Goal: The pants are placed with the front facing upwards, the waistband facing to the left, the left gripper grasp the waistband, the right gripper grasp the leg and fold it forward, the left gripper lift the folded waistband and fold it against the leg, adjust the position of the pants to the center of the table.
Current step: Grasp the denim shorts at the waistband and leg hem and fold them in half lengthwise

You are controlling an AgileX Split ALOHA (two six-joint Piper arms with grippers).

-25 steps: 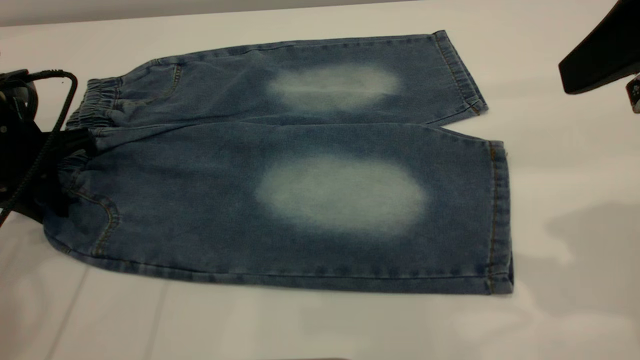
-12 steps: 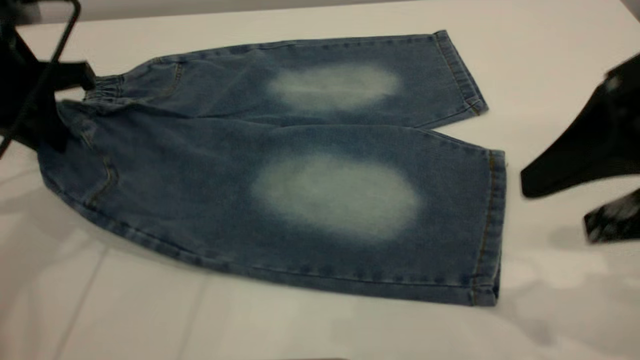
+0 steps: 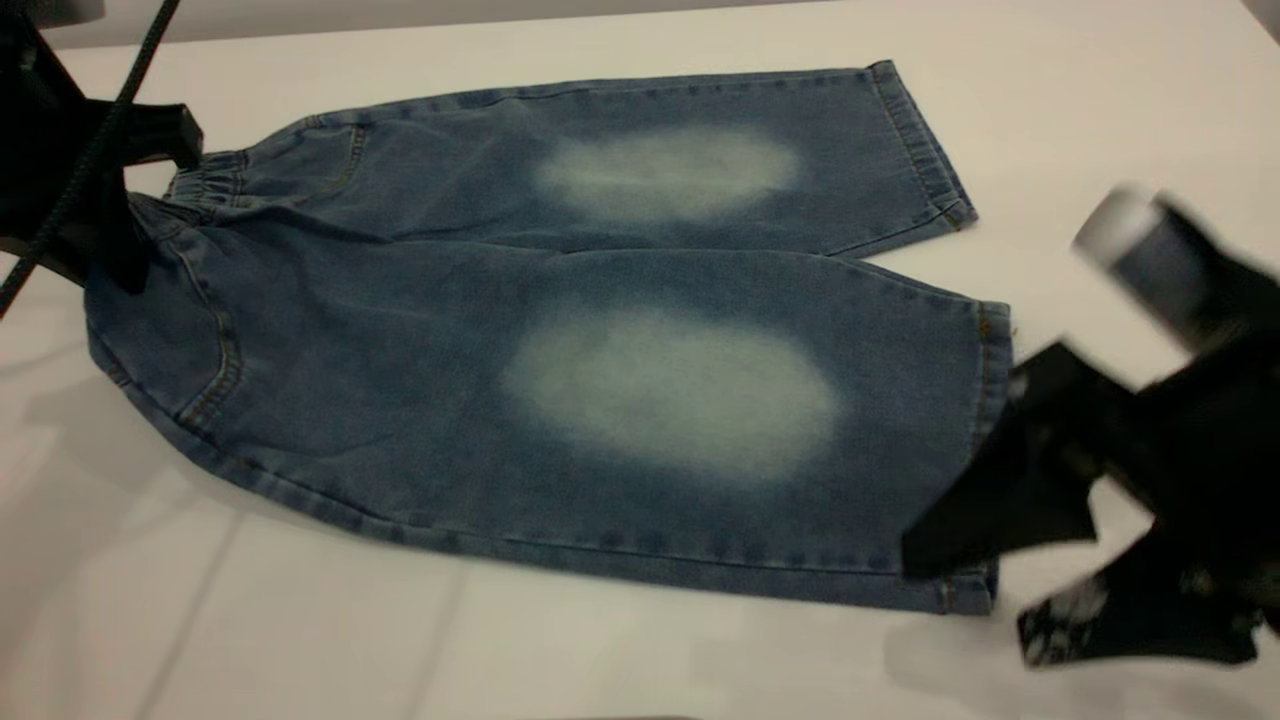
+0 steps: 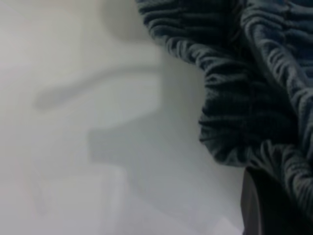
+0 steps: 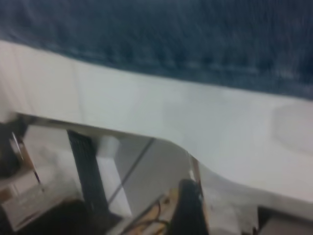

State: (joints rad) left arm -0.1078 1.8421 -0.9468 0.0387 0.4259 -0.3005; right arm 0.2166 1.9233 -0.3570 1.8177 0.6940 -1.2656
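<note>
Since half a second ago the right gripper [image 3: 985, 590] has swept from well off the right side down to the near right corner of the pants [image 3: 560, 330]. Its upper jaw overlaps the cuff hem of the leg [image 3: 700, 420] while the lower jaw sits just off the fabric over the table [image 3: 600, 650]. The jaws stand spread apart with nothing between them. Its motion blur makes finer detail hard to read.

At the far left, the left gripper [image 3: 135, 215] is clamped on the waistband [image 3: 205, 180], its jaws closed over the gathered elastic, which is lifted and pulled toward it; that end of the denim has barely shifted in the same interval. From the left wrist camera the ruffled waistband [image 4: 254, 88] hangs bunched above the tabletop [image 4: 73, 122].

Both legs of the shorts lie flat, front side up, cuffs pointing right, pale faded ovals showing. In the right wrist camera the denim edge [image 5: 195, 44] runs along the white surface [image 5: 171, 112].
</note>
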